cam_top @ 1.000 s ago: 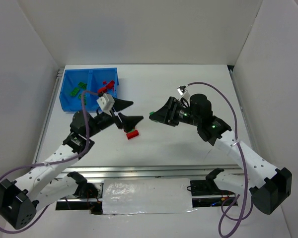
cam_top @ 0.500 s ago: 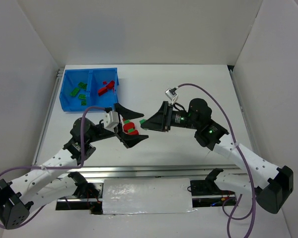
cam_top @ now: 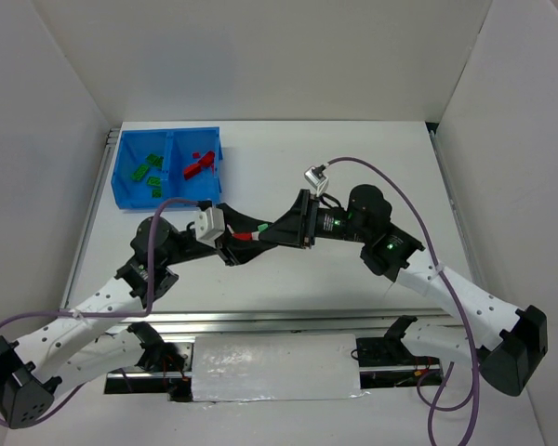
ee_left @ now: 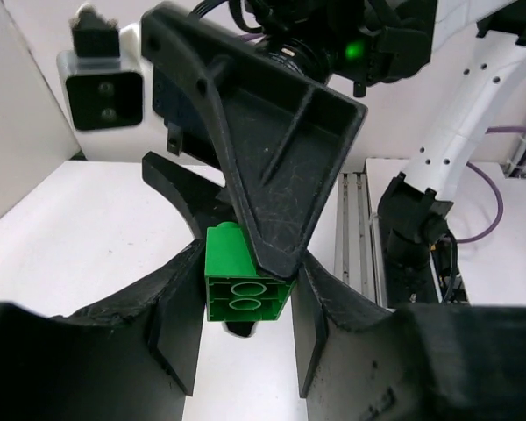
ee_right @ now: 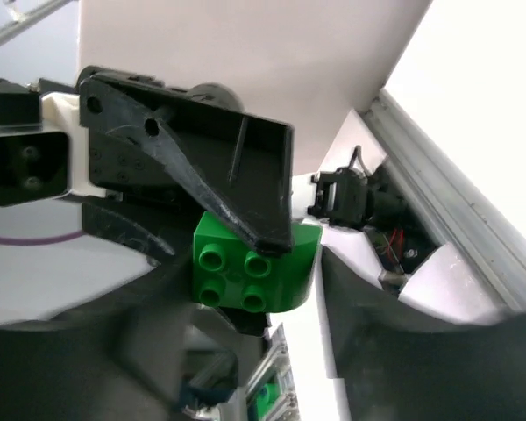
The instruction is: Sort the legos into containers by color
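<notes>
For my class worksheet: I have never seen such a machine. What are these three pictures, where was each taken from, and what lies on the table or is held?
These are two robot arms bolted to a white table, each ending in a two-finger gripper. The wide picture looks down from a fixed camera above: left arm on the left, right arm on the right. The other two come from a camera on each wrist, looking along its own fingers. At the far left stands a blue bin: green legos in its left compartment, red legos in its right. In the middle the left gripper and right gripper meet, the left closed on one green brick, the right letting go of it.
</notes>
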Controlling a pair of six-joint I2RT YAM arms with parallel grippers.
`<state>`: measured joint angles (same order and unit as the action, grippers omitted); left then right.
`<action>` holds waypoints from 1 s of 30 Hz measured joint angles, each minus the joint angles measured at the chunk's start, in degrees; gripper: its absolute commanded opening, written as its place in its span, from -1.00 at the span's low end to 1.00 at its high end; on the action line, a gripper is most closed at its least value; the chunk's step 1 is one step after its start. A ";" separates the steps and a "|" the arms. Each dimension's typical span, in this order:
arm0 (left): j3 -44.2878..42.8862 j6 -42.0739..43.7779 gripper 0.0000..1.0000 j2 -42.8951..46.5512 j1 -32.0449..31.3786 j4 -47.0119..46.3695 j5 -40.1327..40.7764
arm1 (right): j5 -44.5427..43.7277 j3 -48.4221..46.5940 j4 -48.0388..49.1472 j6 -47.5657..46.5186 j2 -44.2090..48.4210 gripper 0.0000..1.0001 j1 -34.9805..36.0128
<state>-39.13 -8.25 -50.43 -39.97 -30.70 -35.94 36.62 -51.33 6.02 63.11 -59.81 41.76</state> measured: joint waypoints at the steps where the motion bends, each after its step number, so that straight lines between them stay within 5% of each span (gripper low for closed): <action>1: -0.28 0.24 -1.00 0.00 -0.13 0.63 0.63 | -0.17 0.02 0.04 0.24 0.00 0.67 0.00; 2: -0.63 0.11 -1.00 0.00 -0.28 1.46 1.68 | -0.83 0.00 0.09 -0.13 0.00 0.96 -0.11; 6: -1.92 -0.85 -1.00 -1.07 -0.35 4.20 15.02 | -3.04 -0.02 -2.08 -3.04 0.94 1.00 -1.42; 10: -6.05 -3.06 -1.00 -6.19 1.86 10.58 39.47 | -10.23 0.31 -9.07 -6.43 5.95 0.99 -7.78; 13: -17.31 -9.92 -1.00 -16.81 12.28 21.92 54.66 | -18.47 1.44 -14.51 -8.81 12.20 0.99 -11.65; 19: -47.95 -23.74 -0.96 -46.05 37.42 42.93 66.55 | -24.61 1.79 -20.04 -13.40 18.10 0.99 -11.87; 25: -60.74 -26.51 -0.29 -63.25 44.37 54.29 67.25 | -25.24 3.15 -22.43 -16.20 15.26 0.99 -11.91; 30: -61.77 -26.73 0.99 -65.75 44.72 57.81 65.31 | -24.48 3.17 -22.73 -17.16 12.09 0.99 -11.91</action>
<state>-100.90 -34.98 -116.18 4.75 27.11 29.36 12.14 -48.16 -16.71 45.95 -47.72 29.85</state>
